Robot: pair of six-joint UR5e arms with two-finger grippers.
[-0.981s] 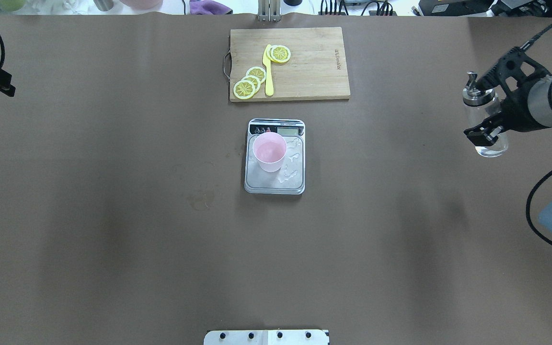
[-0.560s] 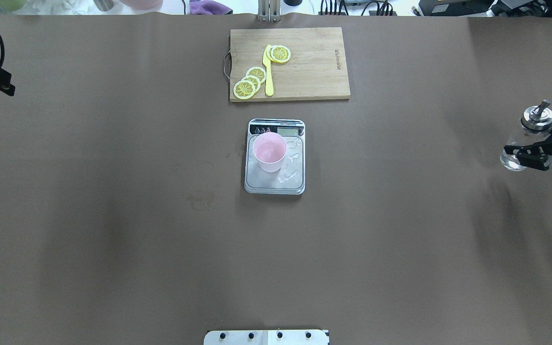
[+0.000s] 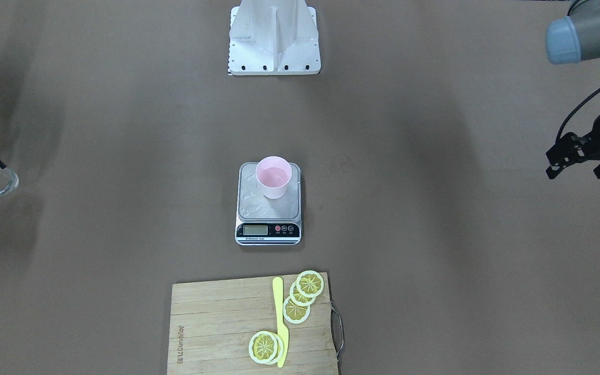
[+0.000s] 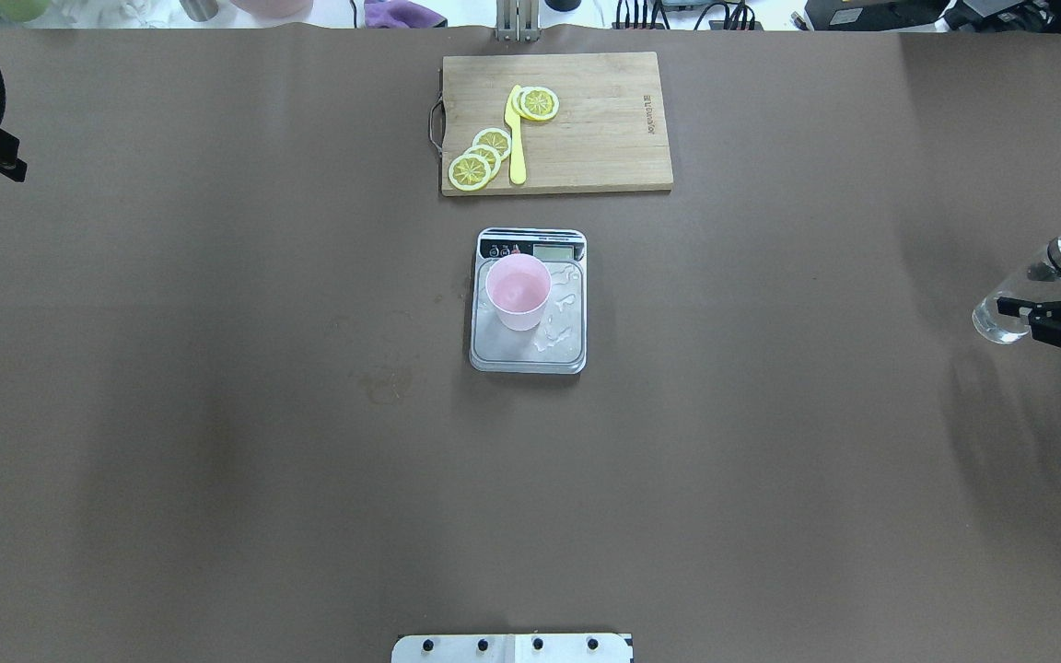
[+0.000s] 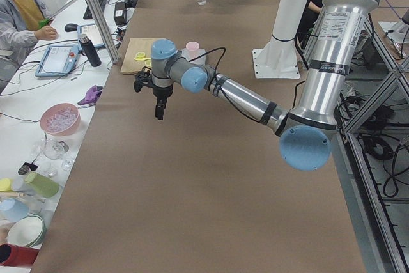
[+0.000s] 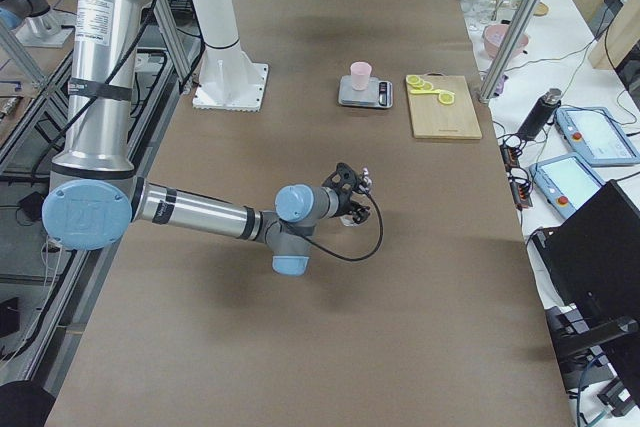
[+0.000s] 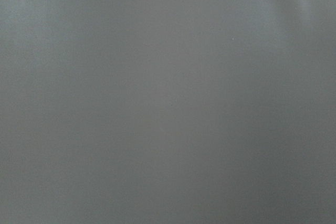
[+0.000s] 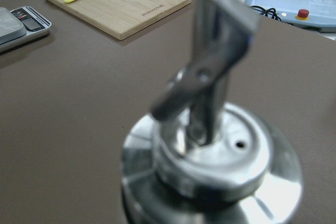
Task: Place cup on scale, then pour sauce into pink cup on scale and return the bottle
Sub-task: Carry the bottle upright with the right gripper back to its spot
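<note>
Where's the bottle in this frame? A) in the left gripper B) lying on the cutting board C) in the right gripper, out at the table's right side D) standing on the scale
C: the right gripper is shut on the bottle, well away from the scale.

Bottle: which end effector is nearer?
Right. The right end effector is clamped on the bottle at the table's right end; the left end effector hangs at the opposite end, far from it.

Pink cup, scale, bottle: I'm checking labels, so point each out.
pink cup [image 4: 518, 293], overhead exterior, inner bottom.
scale [image 4: 517, 353], overhead exterior, bare steel platform.
bottle [image 4: 996, 322], overhead exterior, clear glass base.
</note>
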